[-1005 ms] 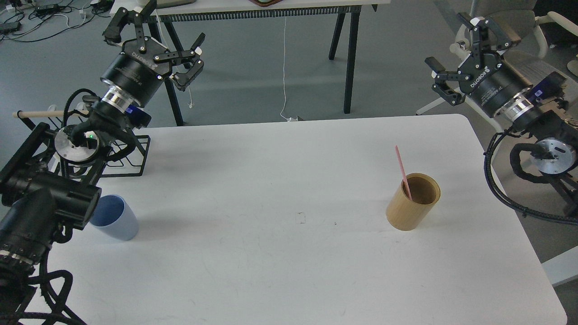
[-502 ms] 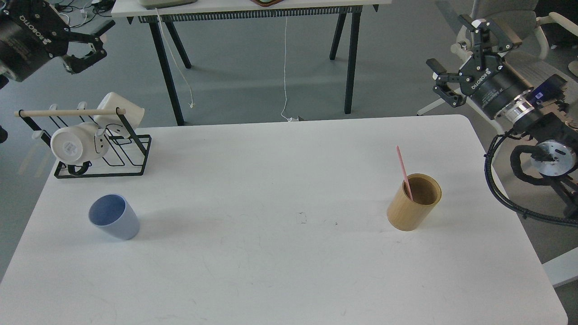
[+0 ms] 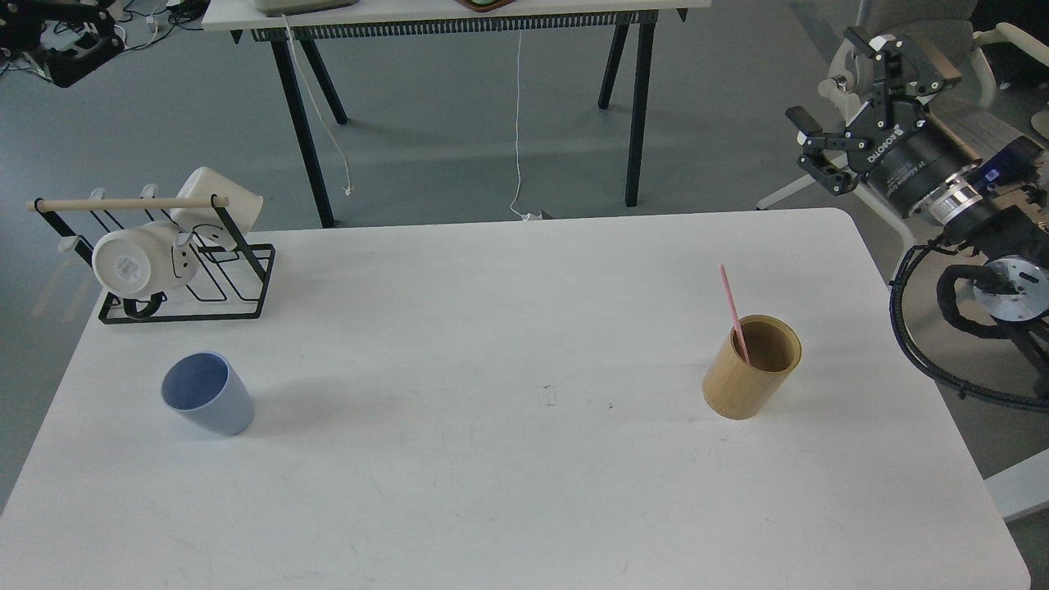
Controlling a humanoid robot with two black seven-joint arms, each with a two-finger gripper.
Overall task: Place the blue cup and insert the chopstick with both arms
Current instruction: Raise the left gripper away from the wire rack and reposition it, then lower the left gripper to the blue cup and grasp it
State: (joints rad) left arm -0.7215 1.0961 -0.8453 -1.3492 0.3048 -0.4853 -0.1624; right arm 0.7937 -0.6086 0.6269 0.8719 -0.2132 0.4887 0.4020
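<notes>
The blue cup [image 3: 209, 395] stands upright near the table's left edge, with nothing in it. The pink-red chopstick [image 3: 731, 305] leans inside the tan bamboo holder [image 3: 750, 370] on the right side of the table. My left gripper [image 3: 70, 41] is far off the table at the top left corner, mostly cut off by the edge of the view, with its fingers spread and empty. My right gripper [image 3: 826, 78] is raised beyond the table's far right corner, open and empty, well above and behind the holder.
A black wire rack [image 3: 187, 288] with a pale wooden dowel [image 3: 123, 204] and two white mugs [image 3: 135, 262] stands at the table's far left. A second table [image 3: 459, 10] is behind. An office chair [image 3: 942, 33] stands behind my right arm.
My left arm has swung up and away to the left, off the table, uncovering the rack and the cup. My right gripper has pulled back slightly to the right. Cup, holder and chopstick have not moved.
</notes>
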